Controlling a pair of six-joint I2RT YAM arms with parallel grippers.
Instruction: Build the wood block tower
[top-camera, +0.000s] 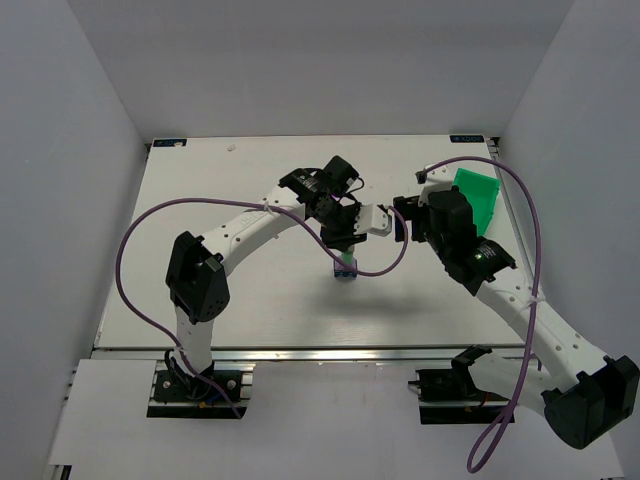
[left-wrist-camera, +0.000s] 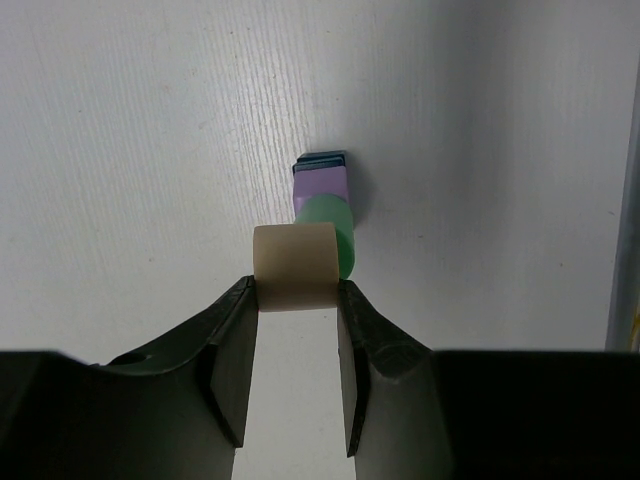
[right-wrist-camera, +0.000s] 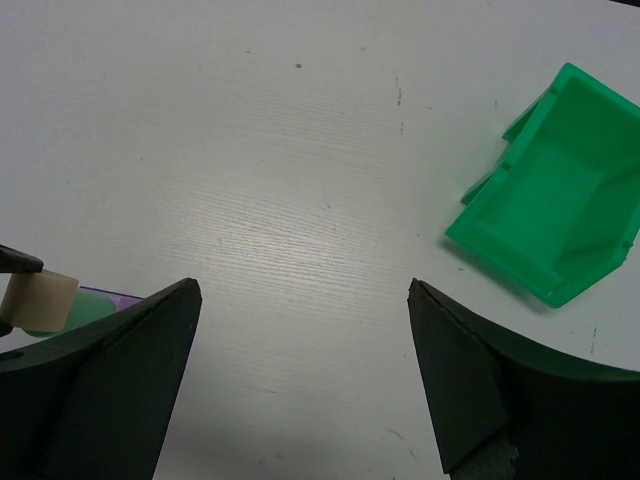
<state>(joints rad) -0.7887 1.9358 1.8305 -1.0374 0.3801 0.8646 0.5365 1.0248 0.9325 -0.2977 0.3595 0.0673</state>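
Note:
The wood block tower (top-camera: 346, 267) stands mid-table. In the left wrist view it shows a dark blue block (left-wrist-camera: 320, 159) at the bottom, then a lilac block (left-wrist-camera: 320, 185) and a mint green block (left-wrist-camera: 337, 228). My left gripper (left-wrist-camera: 294, 292) is shut on a cream block (left-wrist-camera: 294, 266), which it holds at the top of the stack; whether the block rests on the green one I cannot tell. From above, the left gripper (top-camera: 343, 240) hangs over the tower. My right gripper (right-wrist-camera: 300, 290) stands wide open and empty, to the right of the tower (right-wrist-camera: 62, 318).
A bright green plastic bin (top-camera: 478, 196) lies at the back right of the table (top-camera: 230, 290), also seen in the right wrist view as the bin (right-wrist-camera: 555, 205). Purple cables loop over both arms.

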